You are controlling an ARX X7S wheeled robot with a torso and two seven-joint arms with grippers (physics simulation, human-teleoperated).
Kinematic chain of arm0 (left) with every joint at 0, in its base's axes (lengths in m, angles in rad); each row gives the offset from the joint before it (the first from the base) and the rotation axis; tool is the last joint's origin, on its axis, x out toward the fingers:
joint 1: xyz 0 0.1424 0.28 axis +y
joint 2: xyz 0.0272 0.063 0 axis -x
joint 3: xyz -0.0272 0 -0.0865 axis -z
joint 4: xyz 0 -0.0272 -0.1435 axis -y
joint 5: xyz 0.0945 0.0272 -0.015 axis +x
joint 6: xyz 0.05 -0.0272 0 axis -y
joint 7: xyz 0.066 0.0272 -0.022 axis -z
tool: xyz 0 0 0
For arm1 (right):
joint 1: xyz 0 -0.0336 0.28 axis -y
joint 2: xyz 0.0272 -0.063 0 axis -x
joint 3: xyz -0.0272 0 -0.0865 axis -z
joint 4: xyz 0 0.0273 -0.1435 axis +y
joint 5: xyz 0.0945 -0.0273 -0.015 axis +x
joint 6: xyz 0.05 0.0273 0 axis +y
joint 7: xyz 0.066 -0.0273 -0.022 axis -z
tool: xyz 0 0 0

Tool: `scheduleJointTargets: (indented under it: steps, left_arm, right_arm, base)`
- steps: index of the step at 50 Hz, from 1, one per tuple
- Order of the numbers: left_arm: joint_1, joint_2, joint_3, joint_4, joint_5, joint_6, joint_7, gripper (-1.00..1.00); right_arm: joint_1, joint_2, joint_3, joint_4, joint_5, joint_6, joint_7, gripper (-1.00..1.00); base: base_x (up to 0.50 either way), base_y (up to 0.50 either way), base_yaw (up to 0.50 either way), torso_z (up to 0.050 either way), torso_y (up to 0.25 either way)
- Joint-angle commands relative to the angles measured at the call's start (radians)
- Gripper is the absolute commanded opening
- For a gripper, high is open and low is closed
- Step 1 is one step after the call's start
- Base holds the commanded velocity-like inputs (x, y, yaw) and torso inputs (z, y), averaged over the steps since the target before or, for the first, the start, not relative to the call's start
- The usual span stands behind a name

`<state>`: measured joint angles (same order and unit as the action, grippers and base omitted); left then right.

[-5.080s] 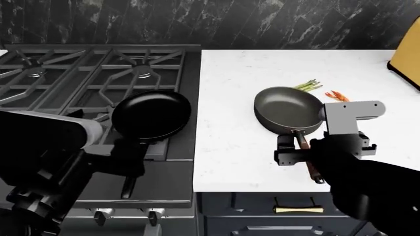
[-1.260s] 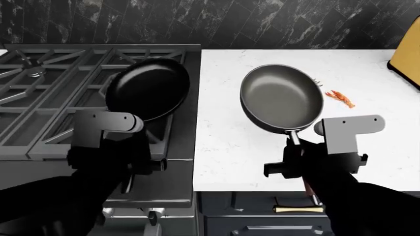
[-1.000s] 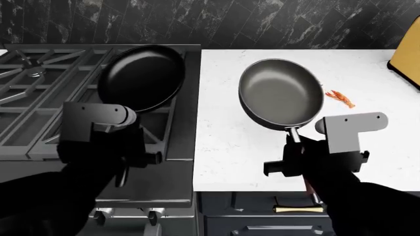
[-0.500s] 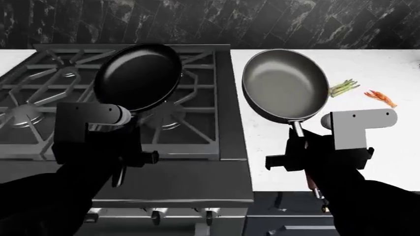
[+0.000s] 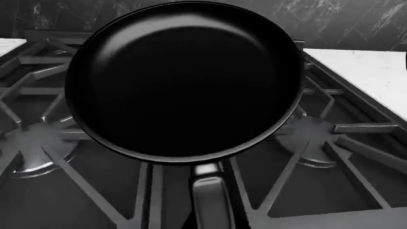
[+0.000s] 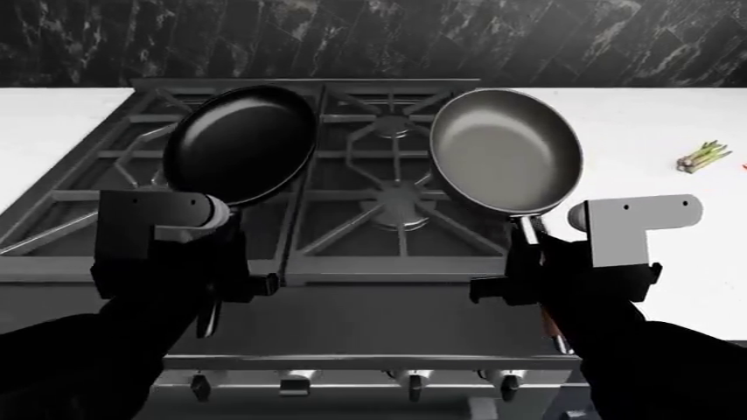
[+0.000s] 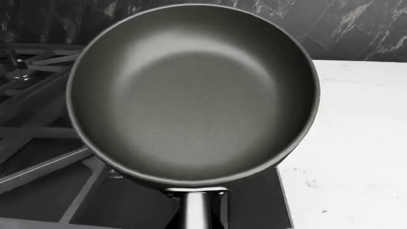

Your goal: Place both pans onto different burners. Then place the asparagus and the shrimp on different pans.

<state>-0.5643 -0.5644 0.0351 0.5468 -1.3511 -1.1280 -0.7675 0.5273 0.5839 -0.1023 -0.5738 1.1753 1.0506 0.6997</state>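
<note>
Two pans are held aloft over the gas stove (image 6: 386, 289): the black skillet (image 6: 241, 144) is gripped by its handle in the left gripper (image 6: 222, 284), above the left-hand burner grates (image 6: 105, 175), while the grey pan (image 6: 506, 150) is clamped by its wooden handle in the right gripper (image 6: 531, 280), over the stove's right side. Asparagus (image 6: 704, 157) is seen on the white counter (image 6: 677, 114), well apart from both pans.

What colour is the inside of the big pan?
Dark grey, with a soft pale sheen. The big pan shows it best in the right wrist view.
</note>
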Motion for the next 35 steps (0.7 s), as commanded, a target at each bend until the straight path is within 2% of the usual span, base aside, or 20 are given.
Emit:
scheduleJointTargets:
  steps: [1,15,20,24,35]
  left_arm:
    - [-0.011,-0.003,-0.014,0.007,0.013,0.024,-0.073,-1.0]
    - [-0.025,-0.001,-0.001,-0.007,0.022,0.03,-0.069,-1.0]
    - [-0.066,-0.01,-0.012,-0.018,-0.029,0.008,-0.108,-1.0]
    - [-0.053,-0.013,-0.01,-0.021,0.0,0.024,-0.086,-1.0]
    - [-0.041,-0.024,-0.011,-0.027,0.018,0.041,-0.063,-1.0]
  right_arm:
    - [0.013,0.0,0.004,-0.003,-0.019,-0.005,0.002,-1.0]
    - [0.019,0.001,-0.004,0.005,-0.022,-0.012,-0.005,-1.0]
    - [0.029,0.0,-0.006,0.017,-0.024,-0.013,-0.005,-1.0]
    - [0.039,-0.001,-0.009,0.026,-0.025,-0.011,-0.002,-1.0]
    - [0.071,0.006,-0.018,0.11,-0.071,-0.029,-0.026,-1.0]
  base:
    - [0.0,0.5,0.0,0.0,0.0]
    - [0.0,0.5,0.0,0.001,0.003]
    - [0.0,0.5,0.0,0.002,0.002]
    - [0.0,0.5,0.0,0.0,0.003]
    - [0.0,0.0,0.0,0.001,0.003]
